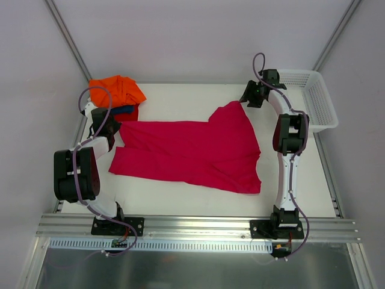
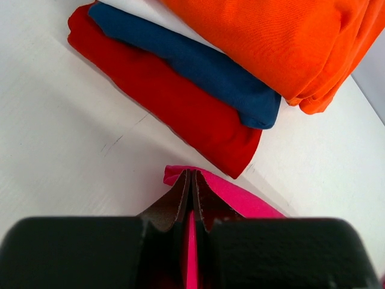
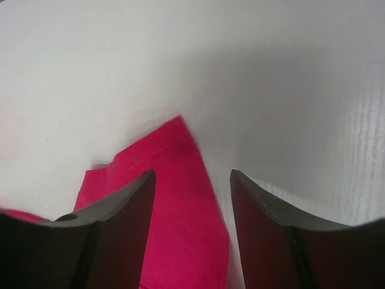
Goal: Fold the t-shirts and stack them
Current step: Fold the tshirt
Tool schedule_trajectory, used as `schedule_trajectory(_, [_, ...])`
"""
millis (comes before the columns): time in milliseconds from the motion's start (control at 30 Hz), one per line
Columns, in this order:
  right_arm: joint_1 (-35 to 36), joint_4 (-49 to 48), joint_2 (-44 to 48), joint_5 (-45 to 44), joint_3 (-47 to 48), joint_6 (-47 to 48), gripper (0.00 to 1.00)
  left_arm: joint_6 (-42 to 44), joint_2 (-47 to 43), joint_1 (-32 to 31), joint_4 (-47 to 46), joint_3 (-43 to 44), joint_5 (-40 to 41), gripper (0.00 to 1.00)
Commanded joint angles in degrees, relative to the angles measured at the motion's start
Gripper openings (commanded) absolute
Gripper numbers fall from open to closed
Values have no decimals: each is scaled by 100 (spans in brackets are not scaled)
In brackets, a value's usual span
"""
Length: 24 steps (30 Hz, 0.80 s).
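Pink t-shirt, likely limp and light (grip corners): left end effector pinches its frame-left corner; right end effector spread around the upper one.

Top view: at the far left corner of the pink shirt, the dark blue shirt and red shirt show only as slivers under the orange shirt and behind the left arm.

Left wrist view: the body of the left hand hides most of the pink shirt. The orange shirt runs off the top and right edges.

Right wrist view: the pink shirt is cut by the bottom edge and sits partly behind the fingers of the right hand.
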<state>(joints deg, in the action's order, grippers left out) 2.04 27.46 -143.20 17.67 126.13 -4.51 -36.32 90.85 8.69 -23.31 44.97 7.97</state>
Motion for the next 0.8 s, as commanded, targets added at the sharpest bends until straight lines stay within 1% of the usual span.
schedule_trajectory(0, [-11, 93, -95, 228, 228, -172, 56, 169, 56, 28, -218, 170, 3, 0])
schedule_trajectory(300, [112, -30, -138, 368, -9, -331, 56, 169, 21, 36, -218, 179, -6, 0])
schedule_trajectory(767, [279, -22, -191, 536, 44, -463, 56, 151, 3, 28, -218, 161, -23, 0])
